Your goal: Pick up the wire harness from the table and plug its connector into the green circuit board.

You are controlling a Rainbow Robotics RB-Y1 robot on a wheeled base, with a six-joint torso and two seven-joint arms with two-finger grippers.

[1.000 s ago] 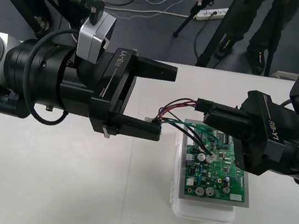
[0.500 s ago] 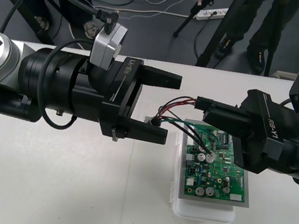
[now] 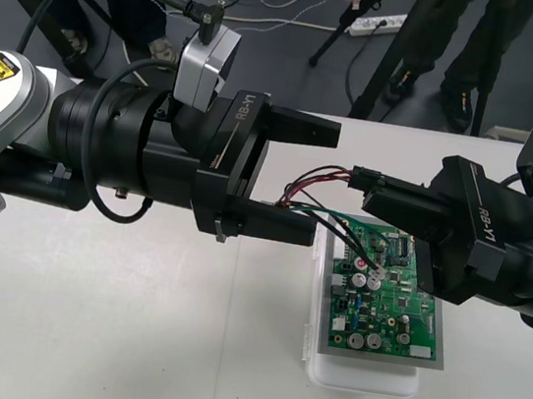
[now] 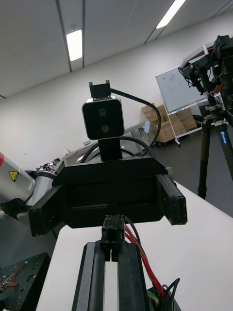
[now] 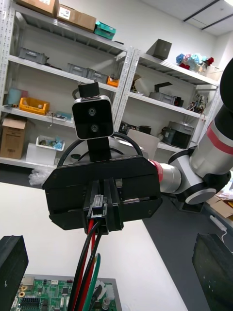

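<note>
— What is the front view showing?
— The right gripper (image 3: 371,188) is hovering over the far edge of the green circuit board (image 3: 387,296). It is pinching the small black plug (image 3: 362,180) of the wire harness between its fingers. The red, black and green wires (image 3: 306,187) are arcing out past the board's far left corner. The left gripper (image 3: 323,182) is hanging just beside that corner, its fingers spread wide around the wires without touching them. The board is sitting on its white base (image 3: 361,377) on the table (image 3: 128,339).
— And the right wrist view?
— The right gripper's fingers (image 4: 96,277) are pressing together on the plug (image 4: 112,226), and the wires (image 4: 138,252) are trailing down beside them.
— The left wrist view?
— The left gripper's fingers (image 5: 11,265) are standing far apart, one to each side of the wires. The right gripper (image 5: 99,214) is holding the plug (image 5: 98,210) clear above the board, and the wires (image 5: 90,262) are hanging down to the board's edge.
</note>
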